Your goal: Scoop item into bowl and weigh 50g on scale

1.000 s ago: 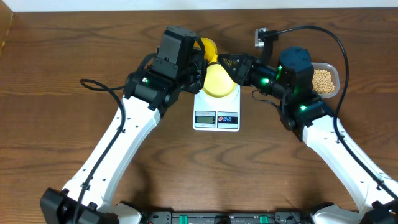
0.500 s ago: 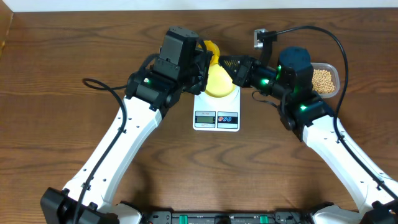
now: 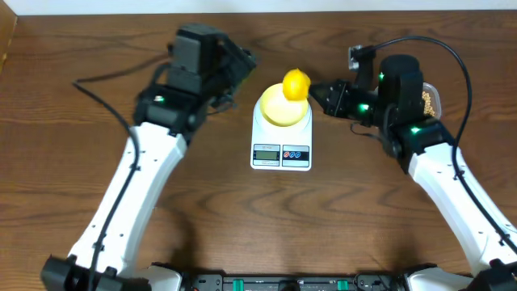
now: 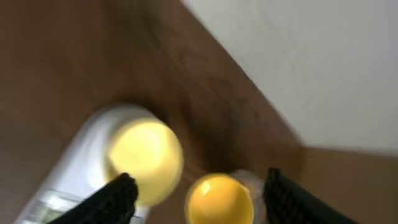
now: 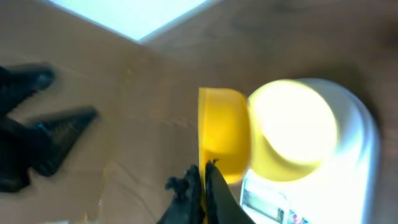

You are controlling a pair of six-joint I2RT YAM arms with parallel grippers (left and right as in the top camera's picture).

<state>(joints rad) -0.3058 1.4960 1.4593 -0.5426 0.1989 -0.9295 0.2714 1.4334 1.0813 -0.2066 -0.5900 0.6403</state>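
Observation:
The pale yellow bowl (image 3: 279, 111) (image 4: 146, 157) (image 5: 292, 127) stands on the white scale (image 3: 281, 142) (image 4: 81, 165) (image 5: 357, 180). My right gripper (image 3: 319, 91) (image 5: 205, 168) is shut on the handle of a bright yellow scoop (image 3: 296, 83) (image 5: 222, 134) (image 4: 219, 200), whose head hangs at the bowl's far rim. My left gripper (image 3: 241, 59) (image 4: 199, 180) is open and empty, up and to the left of the scale. The beans (image 3: 431, 100) show in a clear tub at the right, mostly hidden behind my right arm. Blur hides what lies inside the bowl.
The scale's display and buttons (image 3: 280, 153) face the table's front. A black cable (image 3: 101, 101) trails across the wood on the left. A white wall runs along the table's far edge (image 3: 323, 10).
My left gripper opened and drew back to the left, away from the bowl. My right arm shifted right, and the scoop head now sits at the bowl's far rim.

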